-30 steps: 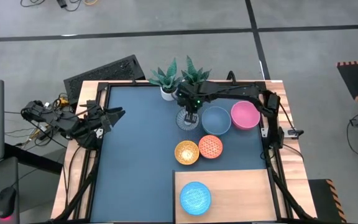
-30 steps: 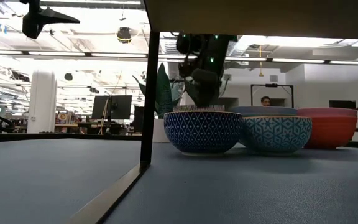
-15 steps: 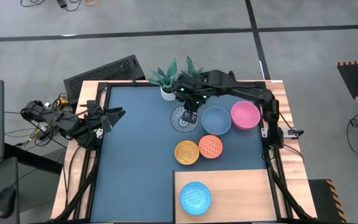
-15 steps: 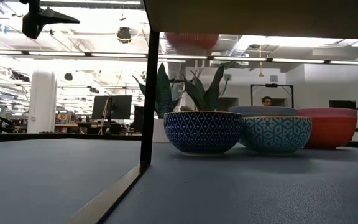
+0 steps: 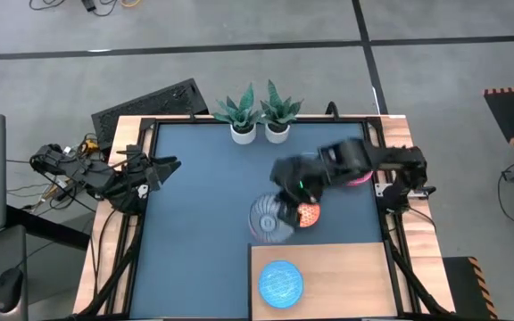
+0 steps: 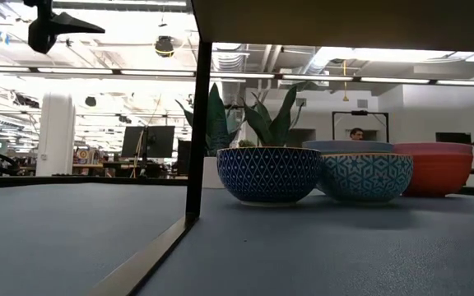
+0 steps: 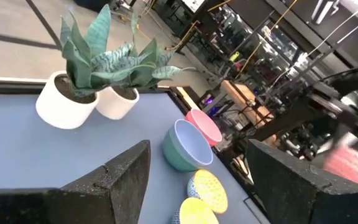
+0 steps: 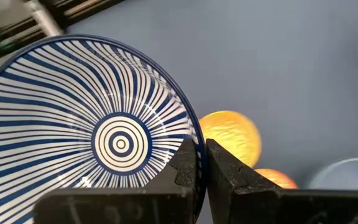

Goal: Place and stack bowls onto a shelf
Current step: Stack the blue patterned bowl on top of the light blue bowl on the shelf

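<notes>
My right gripper [image 5: 284,205] is shut on a blue-and-white striped bowl [image 5: 269,218], held in the air over the table's middle, just beyond the pale wooden shelf [image 5: 346,281]. The striped bowl hides most of the yellow bowl [image 8: 232,134] below it. An orange-red bowl [image 5: 309,215] sits beside it on the tabletop. A blue patterned bowl [image 5: 280,282] rests on the shelf. The arm covers most of the pink bowl [image 5: 361,178]. The grey-blue bowl [image 7: 188,146] stands beyond. My left gripper [image 5: 166,166] waits open at the table's left edge. My right gripper pinches the striped bowl's rim [image 8: 196,144] between its two fingers, one finger [image 8: 184,163] inside the bowl and the other [image 8: 221,163] outside. The fingers slant down onto the rim from the table's right. The bowl is lifted clear, its mouth up.
Two plants in white pots [image 5: 257,132] stand at the table's far edge. The tabletop's left half [image 5: 194,232] is bare blue. Wooden strips and black rails [image 5: 391,241] frame the table. The low view shows patterned bowls [image 6: 268,174] beyond a dark post [image 6: 196,131].
My right gripper has lifted the striped bowl off the table beside the plants. It has carried the bowl up and toward the near edge, and the wrist has turned. The bowl now hangs clear above the yellow bowl. The gripper has left the low view.
</notes>
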You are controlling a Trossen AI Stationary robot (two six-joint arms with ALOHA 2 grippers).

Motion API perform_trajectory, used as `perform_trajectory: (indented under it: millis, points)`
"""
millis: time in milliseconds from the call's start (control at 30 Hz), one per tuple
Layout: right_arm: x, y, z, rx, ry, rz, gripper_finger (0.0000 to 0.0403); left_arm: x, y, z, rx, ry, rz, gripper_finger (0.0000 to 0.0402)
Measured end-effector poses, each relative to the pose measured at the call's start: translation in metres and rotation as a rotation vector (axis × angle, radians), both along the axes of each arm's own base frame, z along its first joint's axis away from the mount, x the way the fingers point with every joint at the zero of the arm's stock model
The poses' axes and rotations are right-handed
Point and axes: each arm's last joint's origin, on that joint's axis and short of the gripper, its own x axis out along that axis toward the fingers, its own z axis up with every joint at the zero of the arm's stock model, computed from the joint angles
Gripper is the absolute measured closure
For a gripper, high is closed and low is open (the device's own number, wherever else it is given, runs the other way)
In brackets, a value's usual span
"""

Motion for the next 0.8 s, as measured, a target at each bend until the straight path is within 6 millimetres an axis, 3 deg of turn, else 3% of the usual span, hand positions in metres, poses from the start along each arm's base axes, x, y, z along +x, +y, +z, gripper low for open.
perform_trajectory:
  millis: [267,400,600,800]
  points:
    - [-0.003,0.073,-0.015,0.015,0.013,0.166,0.0367,0.000,-0.001,-0.003,-0.023,0.012,-0.022,0.0152]
    - [0.005,0.093,-0.028,0.012,0.024,0.196,0.0367,0.000,0.000,-0.003,-0.023,0.013,-0.021,0.0152]
    - [0.027,0.112,-0.065,-0.039,0.113,0.195,0.0367,0.000,-0.001,-0.004,-0.022,0.029,-0.050,0.0152]
    - [0.026,0.120,-0.080,-0.070,0.202,0.164,0.0367,0.000,-0.002,-0.006,-0.023,0.048,-0.084,0.0152]
